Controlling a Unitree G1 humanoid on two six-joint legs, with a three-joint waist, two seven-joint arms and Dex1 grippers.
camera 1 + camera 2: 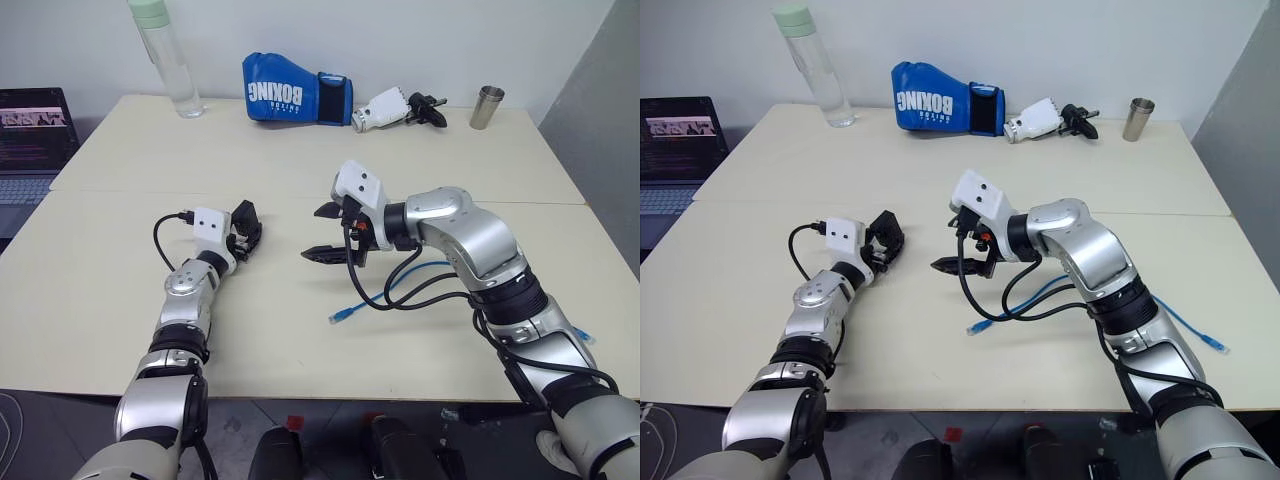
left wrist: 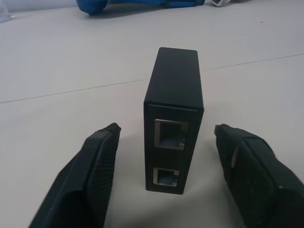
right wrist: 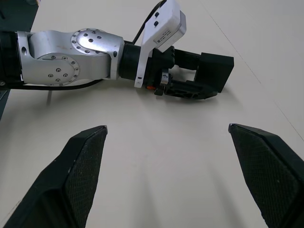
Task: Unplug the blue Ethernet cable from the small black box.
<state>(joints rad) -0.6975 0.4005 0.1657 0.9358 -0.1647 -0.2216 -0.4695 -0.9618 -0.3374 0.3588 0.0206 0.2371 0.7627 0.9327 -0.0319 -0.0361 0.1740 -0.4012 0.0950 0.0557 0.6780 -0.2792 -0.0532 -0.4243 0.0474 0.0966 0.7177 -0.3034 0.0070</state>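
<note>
The small matte black plastic box [image 2: 173, 130] stands on edge at frame centre between the spread-apart left gripper [image 2: 166, 175] fingers, both ports empty. The thin blue Ethernet cable [image 1: 400, 285] lies unplugged lower right, under the wide-spread right gripper [image 1: 325, 232].

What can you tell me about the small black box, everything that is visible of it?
The small black box is matte black plastic, narrow and rectangular. It stands on end on the cream table. The face toward the left claw has two ports, one above the other, and both look empty. The blue Ethernet cable lies apart from it on the table. The box stands between the open claw's fingers, with a gap on each side.
</note>
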